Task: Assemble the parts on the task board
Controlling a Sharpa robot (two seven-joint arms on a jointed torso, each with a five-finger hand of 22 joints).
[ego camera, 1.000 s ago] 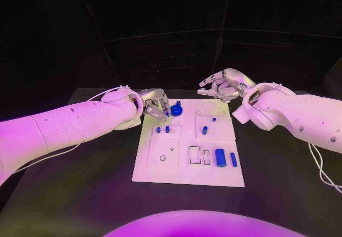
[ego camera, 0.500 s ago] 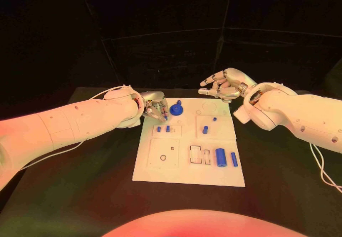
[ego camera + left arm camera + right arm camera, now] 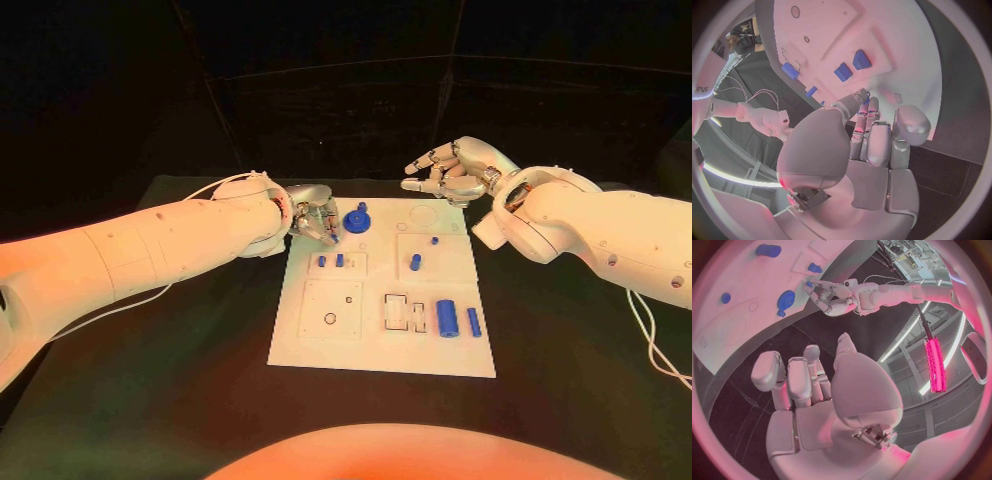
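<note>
The task board (image 3: 382, 320) looks like matt white plastic, pretty flat finish. The little blue parts (image 3: 446, 319) read as smooth plastic with a slight sheen. Both arms (image 3: 144, 255) have glossy white plastic shells, and the left hand (image 3: 315, 217) and right hand (image 3: 451, 172) are brushed silver metal. The table (image 3: 173, 380) is matt black.

Here's the flat black table (image 3: 173, 400), and lying near its far edge is the white rectangular task board (image 3: 378, 355), long side running away from the robot, with a thin white cable (image 3: 652, 345) trailing over the table's right side.
</note>
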